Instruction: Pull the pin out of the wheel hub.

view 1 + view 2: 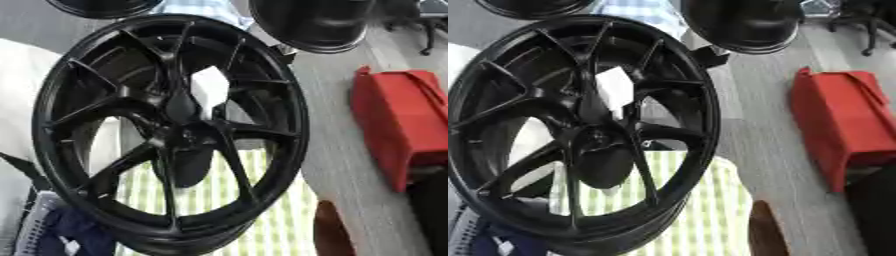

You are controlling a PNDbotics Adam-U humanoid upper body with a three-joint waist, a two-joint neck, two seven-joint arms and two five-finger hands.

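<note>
A large black wheel (171,130) with thin spokes fills most of both views, lying face up and seen at a slant. Its hub (184,135) sits at the centre where the spokes meet. In front of the spokes just above the hub sits a white block (210,89). Below the hub a dark rounded shape (185,170) lies behind the spokes; I cannot make out what it is. No pin can be told apart from the black hub. Neither of my hands shows in either view.
A red bag (402,125) lies on the grey floor at the right. Two more black wheels (311,22) sit at the top. A green-and-white checked cloth (219,200) lies under the wheel, blue cloth (74,232) at the lower left, a brown object (328,232) at the lower right.
</note>
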